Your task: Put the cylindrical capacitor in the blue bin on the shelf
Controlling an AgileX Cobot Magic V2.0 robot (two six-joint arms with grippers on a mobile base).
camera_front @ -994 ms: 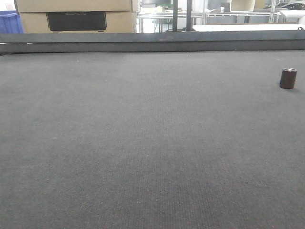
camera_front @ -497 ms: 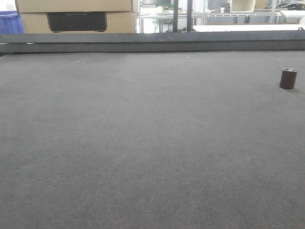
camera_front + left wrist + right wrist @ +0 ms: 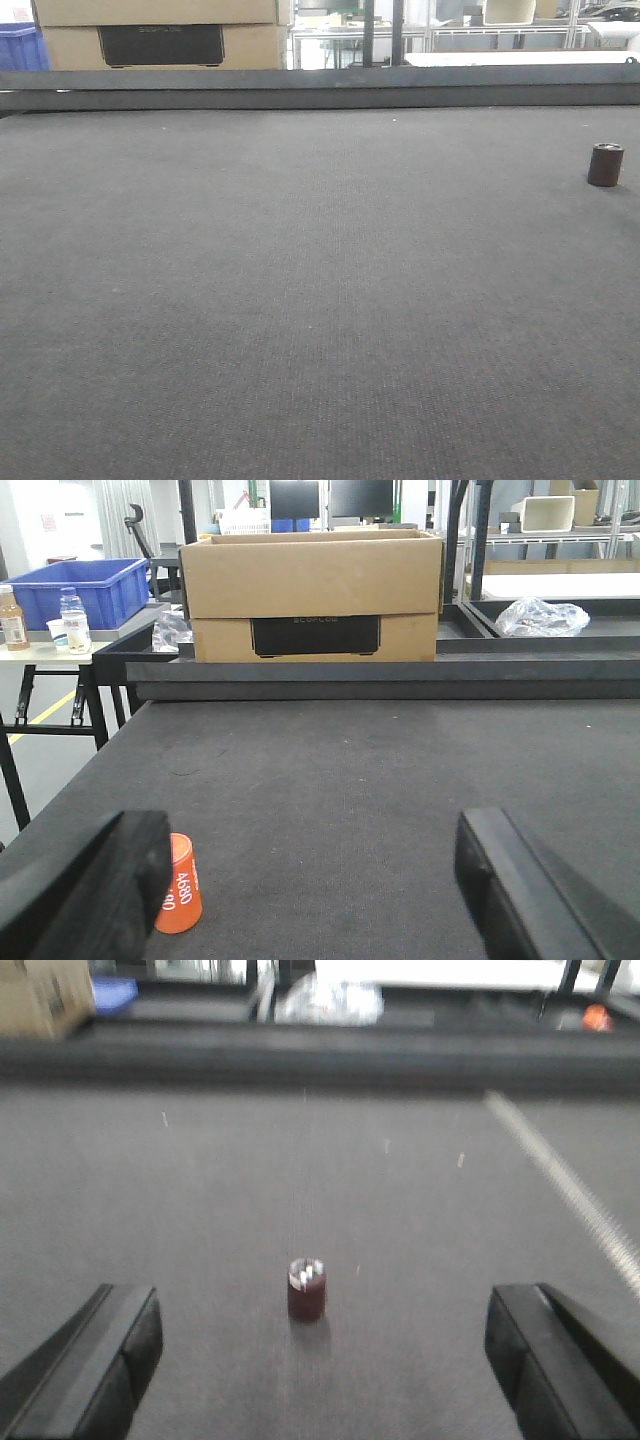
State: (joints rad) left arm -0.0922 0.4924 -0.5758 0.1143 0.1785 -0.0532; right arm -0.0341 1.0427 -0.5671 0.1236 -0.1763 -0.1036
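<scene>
Front view: the cylindrical capacitor [image 3: 605, 164] stands upright on the dark grey mat [image 3: 300, 300], way over at the right edge of the frame, upper part. A cardboard box [image 3: 160, 30] sits upper left behind the table's far rail, with a sliver of a blue crate [image 3: 18, 46] in the top left corner. No gripper shows up here.

Left wrist view: the left gripper [image 3: 315, 880] has its fingers wide apart, one in each lower corner, mostly mat between them. An orange cylinder [image 3: 180, 888] printed "4680" stands at lower left, partly behind that finger. The box fills top centre and the blue crate is upper left.

Right wrist view: pretty blurry. The right gripper [image 3: 322, 1360] has its fingers spread too, and the capacitor stands upright at lower centre, just ahead of them, touching neither.
</scene>
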